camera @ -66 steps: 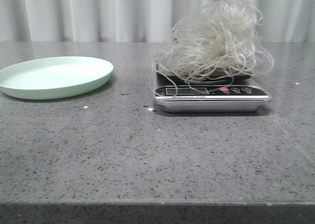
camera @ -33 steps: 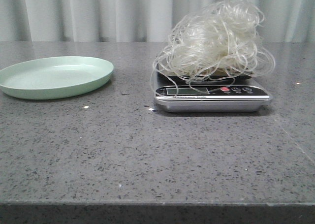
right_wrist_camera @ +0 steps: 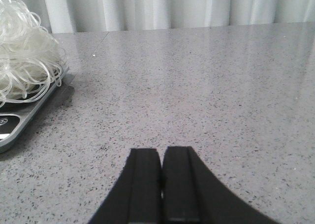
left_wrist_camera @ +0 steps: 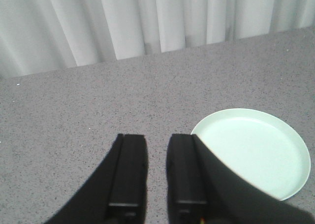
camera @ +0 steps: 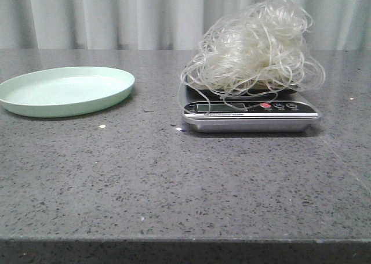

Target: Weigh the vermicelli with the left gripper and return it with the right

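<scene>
The vermicelli [camera: 255,46], a fluffy tangle of whitish translucent strands, sits on the silver kitchen scale [camera: 249,114] right of the table's middle; it also shows in the right wrist view [right_wrist_camera: 24,56]. The pale green plate [camera: 65,90] lies empty at the left and shows in the left wrist view [left_wrist_camera: 253,150]. Neither arm shows in the front view. My left gripper [left_wrist_camera: 157,138] is open with a narrow gap and empty, over bare table beside the plate. My right gripper [right_wrist_camera: 161,152] is shut and empty, over bare table to the right of the scale [right_wrist_camera: 19,118].
Grey speckled stone table [camera: 174,183] with its front edge near the bottom of the front view. White curtains [camera: 145,14] hang behind the table. Small white crumbs [camera: 102,126] lie between plate and scale.
The vermicelli strands have settled slightly on the scale. Nothing else has moved.
</scene>
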Available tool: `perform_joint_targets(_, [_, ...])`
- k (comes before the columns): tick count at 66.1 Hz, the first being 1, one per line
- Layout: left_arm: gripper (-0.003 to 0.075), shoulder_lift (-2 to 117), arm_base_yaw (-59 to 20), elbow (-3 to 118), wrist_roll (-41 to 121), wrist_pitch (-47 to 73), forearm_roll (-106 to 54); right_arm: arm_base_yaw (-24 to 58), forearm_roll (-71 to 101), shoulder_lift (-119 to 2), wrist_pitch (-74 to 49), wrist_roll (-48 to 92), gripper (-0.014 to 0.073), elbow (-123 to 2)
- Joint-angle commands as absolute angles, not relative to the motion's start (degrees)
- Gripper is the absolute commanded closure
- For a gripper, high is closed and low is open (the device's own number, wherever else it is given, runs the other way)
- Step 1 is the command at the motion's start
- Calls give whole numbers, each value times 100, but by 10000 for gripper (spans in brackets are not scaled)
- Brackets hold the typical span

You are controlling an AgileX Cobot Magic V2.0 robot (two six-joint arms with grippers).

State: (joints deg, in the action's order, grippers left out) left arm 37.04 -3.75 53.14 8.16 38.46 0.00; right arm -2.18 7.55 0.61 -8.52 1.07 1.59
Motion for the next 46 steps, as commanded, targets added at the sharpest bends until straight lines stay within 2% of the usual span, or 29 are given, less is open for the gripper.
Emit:
perform_joint_targets(1, [588,3124,-357,4523,742,2638,-145,-252,703,151,-386,121,442,114])
perform_joint_targets(19, [584,1780,-357,2744,742,1804,-212,-252,703,151,-185,121,442,114])
perform_joint_targets(34, [584,1346,-357,2049,720,987,-692,-252,714,151,107,116,442,89])
perform_joint_targets(46, [584,1346,-357,1998,720,816,-769,-252,802,151,105,38,442,-393])
